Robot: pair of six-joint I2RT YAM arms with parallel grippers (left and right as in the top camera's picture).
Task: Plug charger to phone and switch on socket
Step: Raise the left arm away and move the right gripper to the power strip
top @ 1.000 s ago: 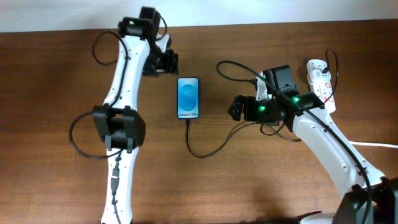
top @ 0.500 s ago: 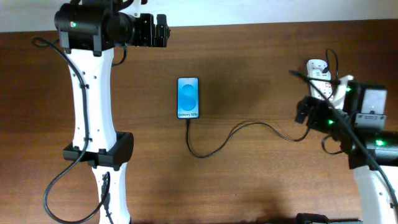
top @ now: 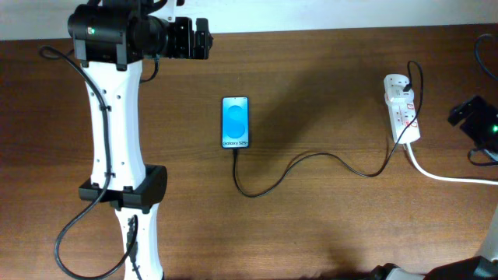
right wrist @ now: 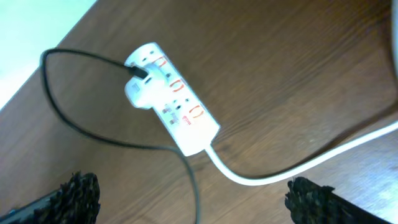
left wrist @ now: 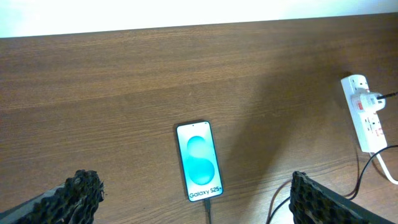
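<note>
The phone (top: 236, 122) lies flat mid-table with its blue "Galaxy S25" screen lit; it also shows in the left wrist view (left wrist: 199, 161). The charger cable (top: 311, 159) has its plug tip in the phone's lower end and runs right to the white adapter on the socket (top: 401, 104). The socket also shows in the right wrist view (right wrist: 173, 106) and in the left wrist view (left wrist: 365, 112). My left gripper (left wrist: 194, 196) is open and empty, high above the phone. My right gripper (right wrist: 193, 193) is open and empty, raised over the table beside the socket, at the overhead view's right edge (top: 476, 120).
The socket's thick white cord (top: 451, 176) runs off to the right edge. The left arm's white links (top: 117, 132) stand over the table's left side. The table's far edge (left wrist: 186, 28) meets a white wall.
My right arm has pulled back from mid-table past the socket to the far right edge. My left arm lifted away from the phone earlier and has since held still.
</note>
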